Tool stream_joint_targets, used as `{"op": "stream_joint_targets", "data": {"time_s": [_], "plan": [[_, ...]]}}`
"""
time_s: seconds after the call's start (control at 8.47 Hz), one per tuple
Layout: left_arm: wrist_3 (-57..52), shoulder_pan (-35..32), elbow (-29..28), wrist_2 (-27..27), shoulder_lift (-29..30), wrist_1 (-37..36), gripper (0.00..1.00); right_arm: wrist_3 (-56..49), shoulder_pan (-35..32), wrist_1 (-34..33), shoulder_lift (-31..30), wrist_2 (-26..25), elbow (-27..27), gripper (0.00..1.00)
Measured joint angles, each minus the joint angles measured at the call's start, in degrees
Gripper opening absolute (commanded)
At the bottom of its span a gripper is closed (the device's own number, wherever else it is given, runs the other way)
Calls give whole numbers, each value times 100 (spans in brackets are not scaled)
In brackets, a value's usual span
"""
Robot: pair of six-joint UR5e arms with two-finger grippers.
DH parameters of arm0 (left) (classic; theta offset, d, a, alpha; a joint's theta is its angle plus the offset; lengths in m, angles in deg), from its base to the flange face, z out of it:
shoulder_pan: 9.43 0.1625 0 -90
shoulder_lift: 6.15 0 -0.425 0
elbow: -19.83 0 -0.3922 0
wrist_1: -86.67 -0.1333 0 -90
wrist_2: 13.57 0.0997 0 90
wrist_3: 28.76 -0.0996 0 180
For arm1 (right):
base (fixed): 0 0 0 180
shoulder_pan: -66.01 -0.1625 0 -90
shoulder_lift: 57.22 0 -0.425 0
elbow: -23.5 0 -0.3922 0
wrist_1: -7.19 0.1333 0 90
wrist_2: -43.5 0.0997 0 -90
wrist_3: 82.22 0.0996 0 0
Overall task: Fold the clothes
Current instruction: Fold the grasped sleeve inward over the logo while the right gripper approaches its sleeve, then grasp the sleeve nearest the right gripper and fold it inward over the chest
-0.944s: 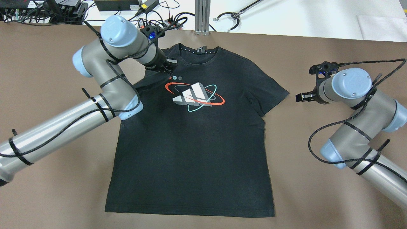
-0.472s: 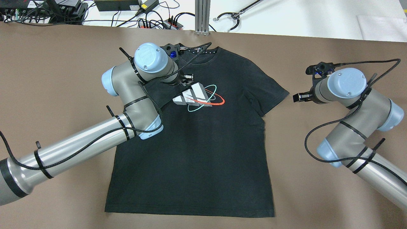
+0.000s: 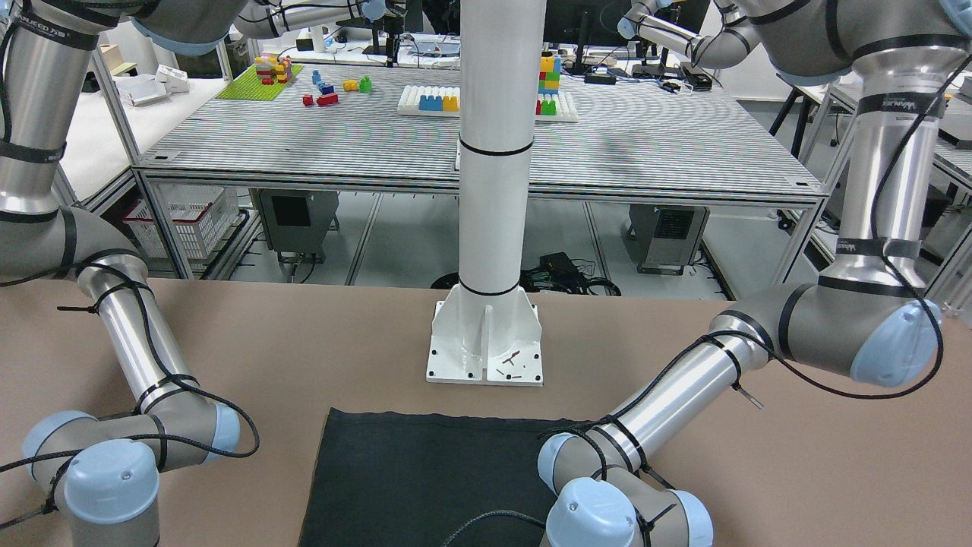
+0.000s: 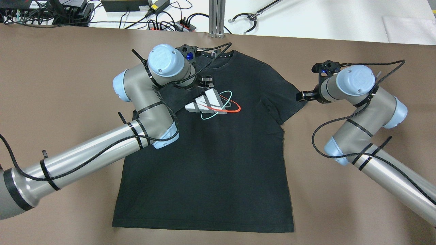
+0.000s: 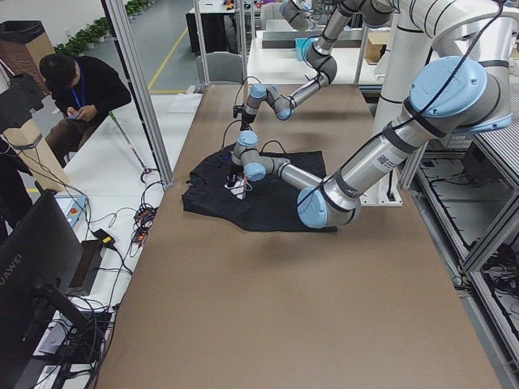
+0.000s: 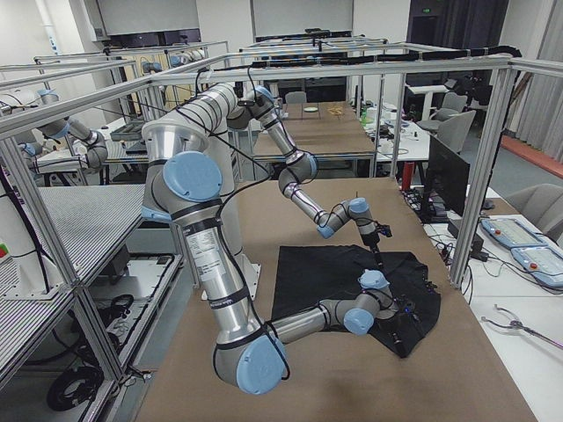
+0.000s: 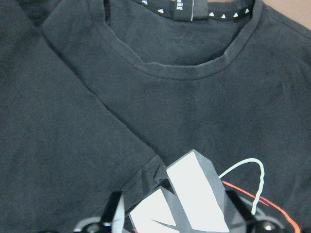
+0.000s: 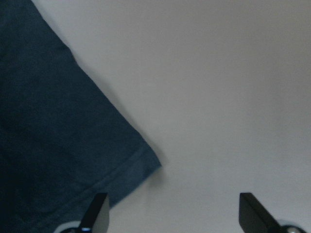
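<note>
A black T-shirt (image 4: 211,163) lies face up and nearly flat on the brown table (image 4: 51,85), collar (image 7: 194,68) at the far side and hem toward the robot. Both UR5e arms work at its shoulders. The left arm (image 4: 85,153) reaches across the garment's upper chest, where the left sleeve (image 7: 63,145) is turned in over the body, its edge running diagonally toward the printed logo (image 4: 211,103). The right arm (image 4: 374,163) comes in low at the outstretched right sleeve (image 4: 289,98). The fold appears to be at its opening stage, with the sleeves coming in and the body not yet doubled. The thin fabric is the main risk. The turned-in sleeve puckers at its tip and could spring back or drag if the left arm pulls away too low. On the other side, a pinch that lands past the hem would close on bare table, and one too deep could gather two layers and skew the fold. The left gripper (image 4: 206,82) hovers over the logo with its fingers spread, clamping nothing, and the sleeve tip sits just beside one finger. The right gripper (image 4: 301,96) is released wide and empty, with the corner of the right sleeve just ahead of its fingertips (image 8: 99,211).
</note>
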Motion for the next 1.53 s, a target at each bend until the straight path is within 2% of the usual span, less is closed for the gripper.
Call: {"op": "stream_joint_targets", "data": {"time_s": [0.35, 0.47, 0.71, 0.94, 1.06, 1.53], "plan": [[-17, 28, 10, 2, 5, 9, 94, 419, -29, 898, 226, 241, -637, 89], [-14, 31, 21, 6, 0, 9, 94, 581, -49, 1100, 240, 275, -783, 84], [-2, 39, 126, 14, -37, 0, 94, 863, -80, 1473, 238, 289, -1032, 50], [-3, 42, 191, 18, -71, 0, 94, 1241, -64, 1631, 235, 249, -1119, 9], [-14, 39, 199, 15, -76, 1, 94, 1315, -53, 1651, 229, 219, -1129, 0], [-50, 18, 212, -13, -67, 1, 94, 1324, -39, 1652, 192, 155, -1071, 0]]}}
